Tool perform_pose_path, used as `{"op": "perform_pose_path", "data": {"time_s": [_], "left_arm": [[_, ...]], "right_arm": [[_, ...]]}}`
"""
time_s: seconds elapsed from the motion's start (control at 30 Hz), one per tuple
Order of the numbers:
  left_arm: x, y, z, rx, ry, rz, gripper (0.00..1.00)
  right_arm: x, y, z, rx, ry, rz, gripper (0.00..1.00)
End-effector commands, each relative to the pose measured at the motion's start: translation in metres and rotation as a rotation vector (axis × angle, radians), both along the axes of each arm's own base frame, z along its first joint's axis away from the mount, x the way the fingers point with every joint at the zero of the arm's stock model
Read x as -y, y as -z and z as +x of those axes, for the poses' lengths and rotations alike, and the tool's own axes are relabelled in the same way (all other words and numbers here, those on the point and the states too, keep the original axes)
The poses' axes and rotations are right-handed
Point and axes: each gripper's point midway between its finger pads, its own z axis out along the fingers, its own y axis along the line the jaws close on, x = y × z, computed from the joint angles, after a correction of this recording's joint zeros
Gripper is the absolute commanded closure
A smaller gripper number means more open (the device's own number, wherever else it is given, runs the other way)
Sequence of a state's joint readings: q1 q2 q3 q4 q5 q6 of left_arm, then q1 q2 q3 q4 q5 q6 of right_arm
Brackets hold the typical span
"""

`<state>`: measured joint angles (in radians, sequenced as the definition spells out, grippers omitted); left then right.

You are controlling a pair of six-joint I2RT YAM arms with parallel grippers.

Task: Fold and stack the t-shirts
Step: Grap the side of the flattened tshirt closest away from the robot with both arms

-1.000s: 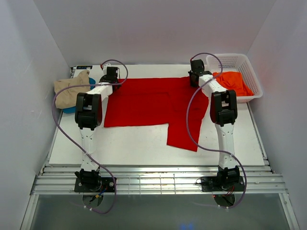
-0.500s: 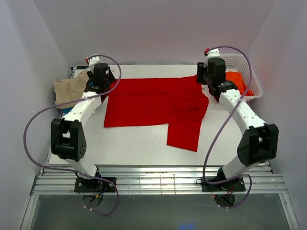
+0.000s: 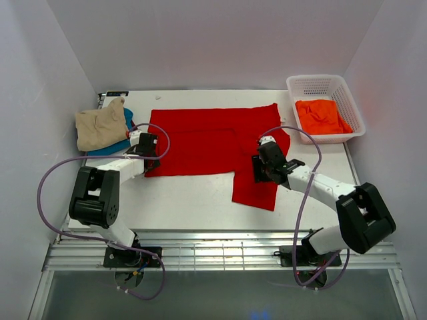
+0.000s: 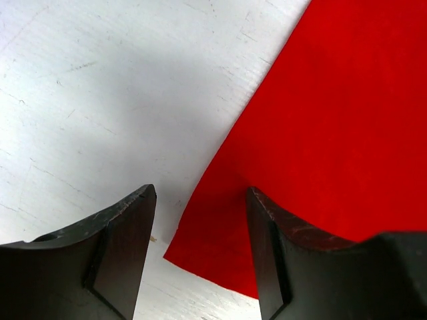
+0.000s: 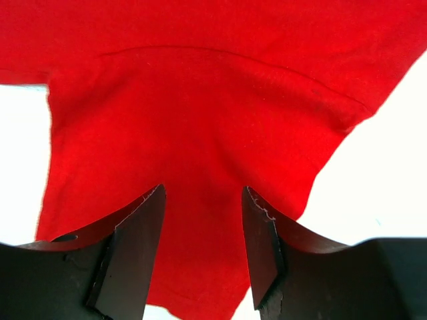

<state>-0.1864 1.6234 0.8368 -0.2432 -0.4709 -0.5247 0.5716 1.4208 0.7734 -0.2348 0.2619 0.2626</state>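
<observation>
A bright red t-shirt (image 3: 207, 141) lies spread flat across the middle of the table, one sleeve (image 3: 256, 187) reaching toward the front edge. My left gripper (image 3: 149, 148) is low over the shirt's left edge. It is open, with the front-left corner of the red cloth (image 4: 220, 247) between its fingers (image 4: 127, 240). My right gripper (image 3: 259, 168) hangs open over the sleeve (image 5: 200, 120), both fingers above the cloth and nothing gripped. A tan t-shirt (image 3: 99, 125) lies on a teal blue one (image 3: 127, 123) at the far left.
A white lattice basket (image 3: 320, 83) stands at the back right with an orange t-shirt (image 3: 322, 115) inside. White walls enclose the table on three sides. Bare table (image 3: 187, 200) shows in front of the red shirt.
Both grippers were shut at the shirt's far edge; they let go, opened, and came toward the front, the left to the front-left corner and the right to the sleeve.
</observation>
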Motion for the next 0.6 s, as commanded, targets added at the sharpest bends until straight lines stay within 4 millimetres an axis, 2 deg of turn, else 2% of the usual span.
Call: {"op": "perform_pose_path", "data": {"time_s": [0.0,0.17,0.33,0.57], "left_arm": [[0.002,-0.004,-0.001,0.023,-0.005,-0.020,0.33],[0.004,0.004,-0.012,0.000,0.002,-0.039,0.34],[0.006,0.001,-0.024,0.016,0.002,-0.065,0.35],[0.009,0.007,-0.032,-0.006,0.011,-0.073,0.36]], "right_arm": [[-0.007,-0.023,0.004,0.089,0.057,0.067,0.44],[0.001,-0.020,-0.014,0.081,0.086,0.049,0.44],[0.010,-0.002,-0.031,0.025,0.113,0.030,0.44],[0.019,0.026,-0.038,-0.048,0.160,-0.036,0.44]]}}
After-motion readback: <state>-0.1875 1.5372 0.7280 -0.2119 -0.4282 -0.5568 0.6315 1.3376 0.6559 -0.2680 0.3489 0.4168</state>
